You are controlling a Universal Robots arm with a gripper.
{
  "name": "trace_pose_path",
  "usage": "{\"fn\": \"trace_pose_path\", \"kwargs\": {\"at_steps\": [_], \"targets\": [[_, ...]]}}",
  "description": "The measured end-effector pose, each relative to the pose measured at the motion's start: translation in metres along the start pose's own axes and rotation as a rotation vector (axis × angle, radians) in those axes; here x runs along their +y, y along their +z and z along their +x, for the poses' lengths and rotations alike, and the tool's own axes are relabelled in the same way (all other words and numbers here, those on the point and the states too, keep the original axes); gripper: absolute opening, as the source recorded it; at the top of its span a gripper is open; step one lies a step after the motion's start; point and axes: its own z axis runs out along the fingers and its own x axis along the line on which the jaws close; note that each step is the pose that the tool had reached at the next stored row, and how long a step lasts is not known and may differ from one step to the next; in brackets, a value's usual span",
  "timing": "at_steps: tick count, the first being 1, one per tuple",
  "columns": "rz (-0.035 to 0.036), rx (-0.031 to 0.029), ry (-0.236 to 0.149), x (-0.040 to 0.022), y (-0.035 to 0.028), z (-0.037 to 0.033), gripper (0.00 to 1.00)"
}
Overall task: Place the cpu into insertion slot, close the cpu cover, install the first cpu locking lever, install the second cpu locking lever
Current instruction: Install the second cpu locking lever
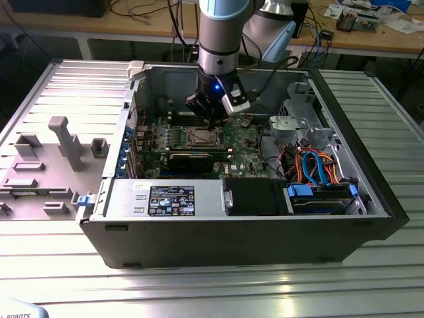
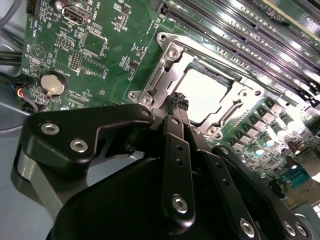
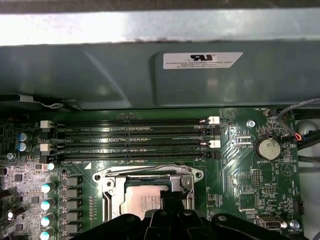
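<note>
Inside the open computer case [image 1: 371,199] on the desk [image 1: 199,291], the gripper [image 2: 179,102] is hovering just over the insertion slot [image 3: 147,195], its fingers [image 2: 176,150] pressed together, holding nothing. The cpu [image 2: 202,95] is already lying flat in the slot, and the cpu cover [image 2: 167,67] appears to be lying down around it. Whether either locking lever is latched, I cannot tell.
</note>
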Motion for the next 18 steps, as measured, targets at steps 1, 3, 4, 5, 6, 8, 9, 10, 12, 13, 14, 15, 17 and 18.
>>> {"fn": "trace_pose_path", "kwargs": {"at_steps": [1,3,4,5,6,8,9,10,12,13,14,15,17,18], "targets": [[0.0,0.0,0.0,-0.0002,0.0,0.0,0.11],[0.0001,0.0,0.0,-0.0007,-0.0001,-0.0001,0.11],[0.0001,0.0,0.0,-0.0008,-0.0001,-0.0001,0.11],[0.0001,0.0,0.0,-0.001,-0.0001,-0.0001,0.11],[0.0,0.0,0.0,-0.0012,-0.0001,-0.0002,0.11],[0.0001,0.0,0.0,-0.0012,-0.0001,-0.0001,0.11],[0.0,0.0,0.0,-0.0012,-0.0001,-0.0001,0.11],[0.0001,0.0001,0.0,-0.0012,-0.0001,-0.0001,0.11],[0.0,0.0,0.0,-0.0012,-0.0001,-0.0002,0.11],[0.0,0.0,0.0,-0.0012,-0.0001,-0.0002,0.11],[0.0001,0.0,0.0,-0.0013,-0.0001,-0.0002,0.11],[0.0001,0.0,0.0,-0.0013,-0.0001,-0.0002,0.11],[0.0,0.0,0.0,-0.0015,-0.0001,-0.0002,0.11],[0.0047,0.0,0.0,-0.0016,-0.0007,-0.0002,0.11]]}}
